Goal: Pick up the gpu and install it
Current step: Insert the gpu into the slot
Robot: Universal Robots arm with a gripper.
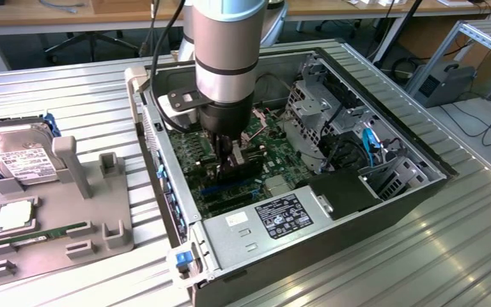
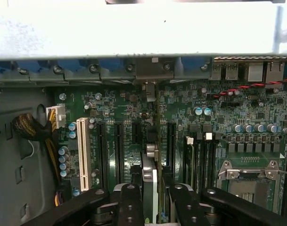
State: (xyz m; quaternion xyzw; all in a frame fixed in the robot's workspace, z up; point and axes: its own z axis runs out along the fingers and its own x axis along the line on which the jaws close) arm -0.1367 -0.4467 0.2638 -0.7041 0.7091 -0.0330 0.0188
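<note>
Now the black two-fingered gripper (image 2: 151,200) clamps the flat black gpu card (image 2: 150,181) edge-on above the green motherboard (image 2: 228,117).
Slight misalignment with the long black slots could jam its edge.

We've got the exterior view high and off to one side, angled down over the open PC case (image 1: 314,166) on the surface (image 1: 75,96). Wrist view sits close inside, facing the motherboard (image 2: 134,127) past the pincer (image 2: 150,202). Both share the motherboard's slot area.
</note>
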